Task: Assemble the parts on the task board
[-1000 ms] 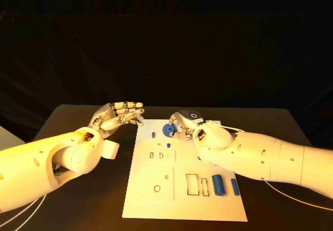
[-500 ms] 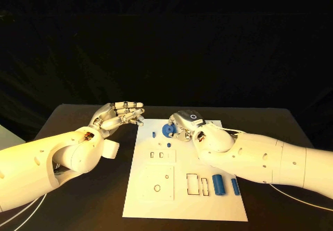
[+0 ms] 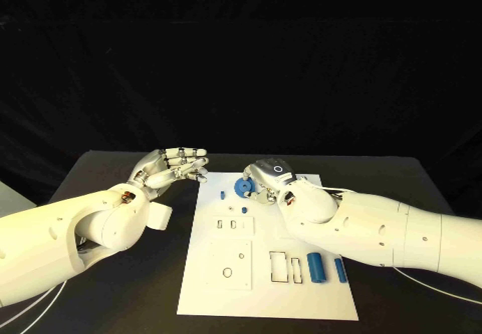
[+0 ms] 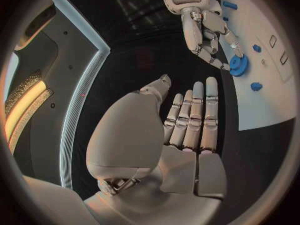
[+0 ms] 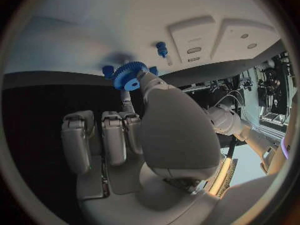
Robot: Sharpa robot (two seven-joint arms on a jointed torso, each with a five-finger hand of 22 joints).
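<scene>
The white task board point(image 3: 263, 292) lies in the middle of the black table. A blue gear point(image 3: 242, 186) sits near its far end. My right hand point(image 3: 267, 177) is bent down over the gear point(image 5: 129, 76); its thumb and a finger pinch the gear's rim. In the left wrist view the right hand's point(image 4: 203, 30) fingertips touch the gear point(image 4: 238, 65). My left hand point(image 3: 170, 167) hovers left of the board's far corner, fingers straight and together, holding nothing. A small blue peg point(image 3: 244, 209) stands just in front of the gear, and another point(image 3: 222, 195) to its left.
A blue cylinder point(image 3: 315, 267) and a thinner blue bar point(image 3: 340, 270) lie on the board's near right part, beside two rectangular slots point(image 3: 278, 267). A raised square plate with a hole point(image 3: 229, 263) sits at the near left. Bare black table point(image 3: 120, 299) flanks the board.
My right forearm and hand have barely moved. The left hand and the parts have stayed in place.
</scene>
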